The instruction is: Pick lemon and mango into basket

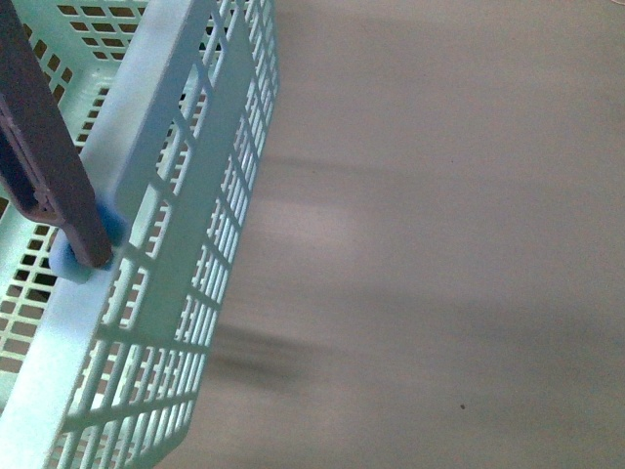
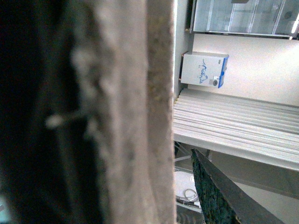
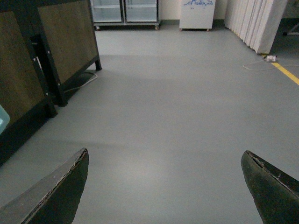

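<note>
front view: the teal basket [image 1: 137, 166] fills 7 to 11 o'clock, with its brown handle [image 1: 44, 147] at 10 and a bare grey surface [image 1: 439, 244] toward 3. no lemon or mango shows in any view.

left wrist view: only one of the left fingers [image 2: 215, 196] shows, near a blurred rough surface [image 2: 126, 116], so i cannot tell if they are apart.

right wrist view: the right fingers [image 3: 60, 191] are spread wide and empty over the floor [image 3: 163, 107].

both fruits are probably smooth, rounded and prone to slip, the mango the heavier. grip gently across the short middle.
</note>
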`<state>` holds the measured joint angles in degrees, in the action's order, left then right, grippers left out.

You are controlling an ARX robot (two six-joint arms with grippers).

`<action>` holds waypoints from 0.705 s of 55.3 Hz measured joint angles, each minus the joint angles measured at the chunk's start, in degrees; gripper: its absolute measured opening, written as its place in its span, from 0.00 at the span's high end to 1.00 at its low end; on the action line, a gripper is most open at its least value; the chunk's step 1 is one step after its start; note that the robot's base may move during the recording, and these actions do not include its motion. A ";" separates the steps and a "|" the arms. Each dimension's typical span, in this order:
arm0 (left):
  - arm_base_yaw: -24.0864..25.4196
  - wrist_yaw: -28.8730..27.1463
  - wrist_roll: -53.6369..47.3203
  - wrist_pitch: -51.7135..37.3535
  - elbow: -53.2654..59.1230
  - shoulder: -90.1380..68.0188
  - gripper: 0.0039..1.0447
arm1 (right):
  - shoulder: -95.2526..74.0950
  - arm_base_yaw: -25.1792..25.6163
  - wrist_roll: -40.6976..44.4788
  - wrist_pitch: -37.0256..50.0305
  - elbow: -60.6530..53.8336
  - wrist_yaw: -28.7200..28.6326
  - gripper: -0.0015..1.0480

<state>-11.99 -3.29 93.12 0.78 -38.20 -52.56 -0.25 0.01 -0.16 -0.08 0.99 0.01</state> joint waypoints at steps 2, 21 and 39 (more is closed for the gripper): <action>0.00 0.02 0.02 0.00 0.00 0.00 0.72 | 0.00 0.00 0.00 0.00 0.00 0.00 0.08; 0.00 0.02 0.00 0.00 0.00 0.00 0.72 | 0.00 0.00 -0.02 0.00 0.02 0.00 0.08; 0.00 0.02 0.02 0.00 -0.02 0.00 0.73 | 0.00 0.00 0.00 0.00 0.02 0.00 0.08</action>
<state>-11.99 -3.27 93.14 0.78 -38.22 -52.56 -0.25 0.01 -0.16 -0.08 1.02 0.01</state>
